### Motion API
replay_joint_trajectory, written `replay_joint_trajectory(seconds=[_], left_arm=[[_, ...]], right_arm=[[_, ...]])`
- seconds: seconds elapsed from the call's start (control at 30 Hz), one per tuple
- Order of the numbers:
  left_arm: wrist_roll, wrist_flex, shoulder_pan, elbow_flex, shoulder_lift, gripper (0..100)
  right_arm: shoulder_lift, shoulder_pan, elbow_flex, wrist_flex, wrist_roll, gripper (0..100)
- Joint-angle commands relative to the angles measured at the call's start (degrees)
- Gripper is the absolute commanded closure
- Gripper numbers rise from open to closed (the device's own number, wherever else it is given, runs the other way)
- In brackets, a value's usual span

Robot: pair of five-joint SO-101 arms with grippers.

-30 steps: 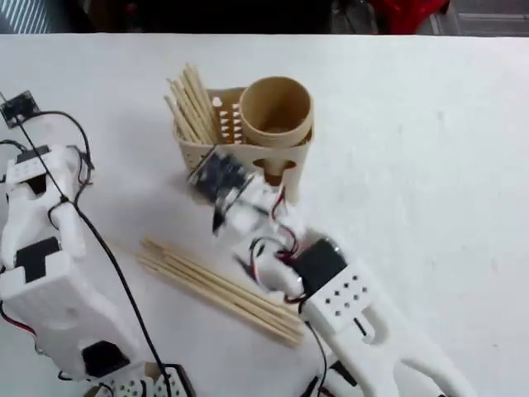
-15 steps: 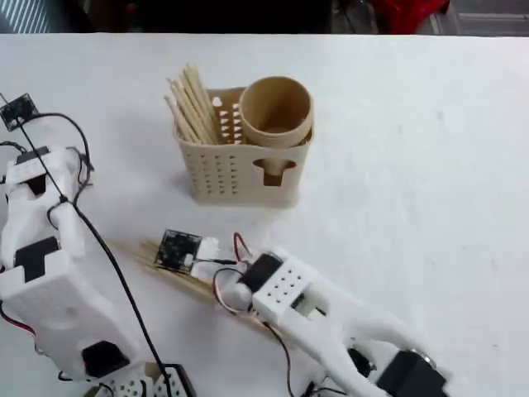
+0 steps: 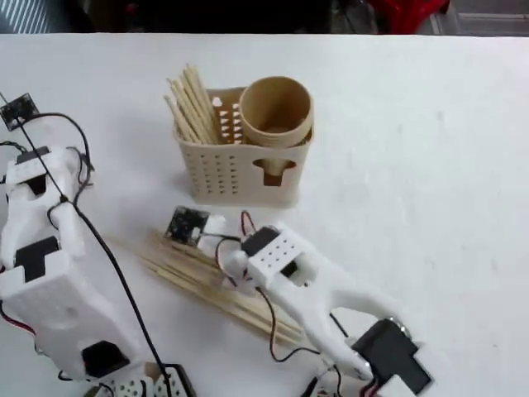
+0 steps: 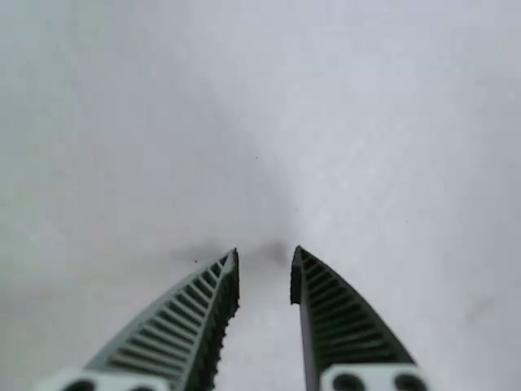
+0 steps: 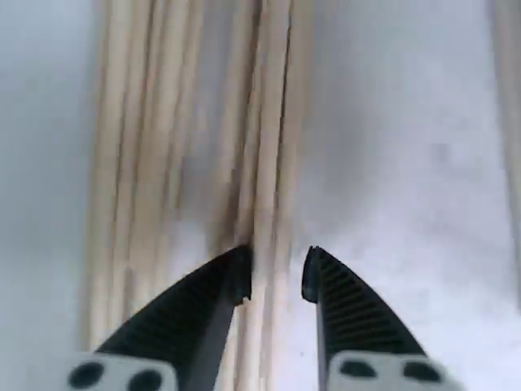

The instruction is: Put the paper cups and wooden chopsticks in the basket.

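A cream perforated basket [image 3: 227, 169] stands mid-table with a brown paper cup [image 3: 276, 107] and a bundle of wooden chopsticks [image 3: 192, 101] upright inside. Several loose chopsticks [image 3: 175, 263] lie on the table in front of the basket. My right arm [image 3: 281, 263] is low over them. In the right wrist view my right gripper [image 5: 277, 273] is slightly open over the loose chopsticks [image 5: 146, 163], and one or two sticks run through the gap between the tips. My left gripper [image 4: 264, 265] points at bare table, slightly open with nothing between its fingers.
The left arm [image 3: 37, 240] stands folded at the table's left edge with black cables trailing beside it. White tabletop [image 3: 413, 165] stretches to the right of the basket and behind it.
The right arm came away from the basket's front and dropped onto the loose chopsticks, then shifted slightly toward the basket. The left arm has not moved.
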Motion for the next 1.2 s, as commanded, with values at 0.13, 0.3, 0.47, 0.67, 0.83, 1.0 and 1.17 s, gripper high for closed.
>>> replay_joint_trajectory(seconds=[0.13, 0.3, 0.47, 0.67, 0.83, 1.0, 1.17], left_arm=[[0.6, -1.1, 0.0, -0.9, -0.4, 88], [0.6, -1.2, 0.5, -0.9, -0.4, 88], [0.6, -1.2, 0.6, -0.9, -0.3, 88], [0.6, -1.3, 0.6, -0.9, -0.3, 88], [0.6, -1.2, 0.9, -1.6, 0.0, 88], [0.6, -1.2, 0.9, -1.8, 0.0, 88], [0.6, -1.2, 0.9, -1.6, 0.0, 88]], right_arm=[[2.7, 4.1, -3.2, -3.9, 1.3, 97.6], [2.7, 4.2, -4.0, -3.9, 1.3, 98.1], [2.7, 4.9, -8.1, -3.6, 1.3, 98.1], [-0.5, 6.0, -13.5, 2.0, 1.2, 98.1], [-14.6, 3.8, -14.1, 8.3, 1.1, 98.1], [-32.1, -1.4, -14.2, 7.3, 0.9, 98.1], [-42.4, -3.9, -14.4, -8.9, 0.9, 98.1]])
